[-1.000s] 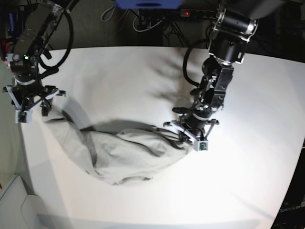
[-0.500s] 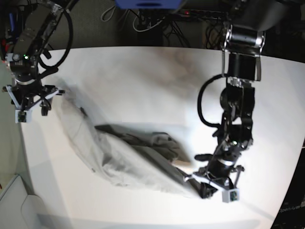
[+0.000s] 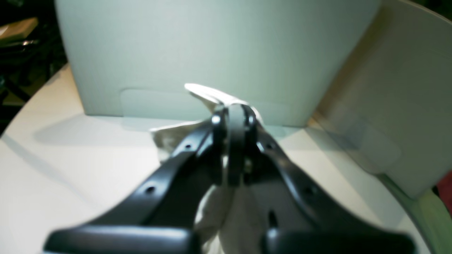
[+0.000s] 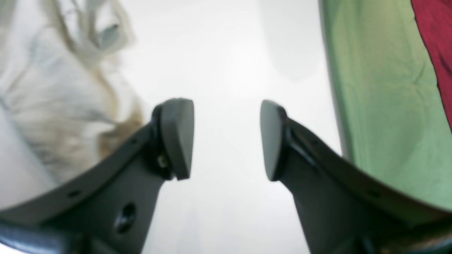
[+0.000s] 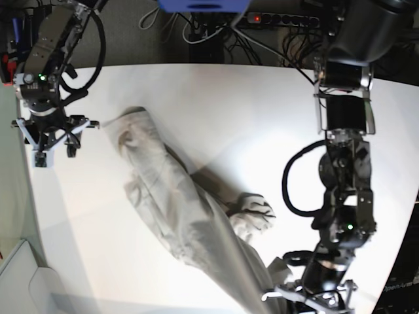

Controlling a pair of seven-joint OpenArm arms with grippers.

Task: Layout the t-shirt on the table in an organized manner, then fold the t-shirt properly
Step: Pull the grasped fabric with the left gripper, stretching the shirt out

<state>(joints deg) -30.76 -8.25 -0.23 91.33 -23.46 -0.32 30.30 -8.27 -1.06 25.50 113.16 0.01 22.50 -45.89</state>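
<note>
**T-shirt: stretched out, not yet laid flat or folded**

T-shirt (image 5: 177,203): rumpled diagonal band across the table (image 5: 249,118), upper left to bottom right. Left gripper (image 3: 231,116): clamped on its cloth, bottom right. Right gripper (image 4: 226,139): jaws apart, empty, upper left. Flattening and folding remain.

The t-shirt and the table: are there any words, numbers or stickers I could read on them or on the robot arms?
None. No readable text shows on them in any view.
The t-shirt is plain, with no print.
The table is bare white.
The power strip behind the table is too small to show any marking.
</note>
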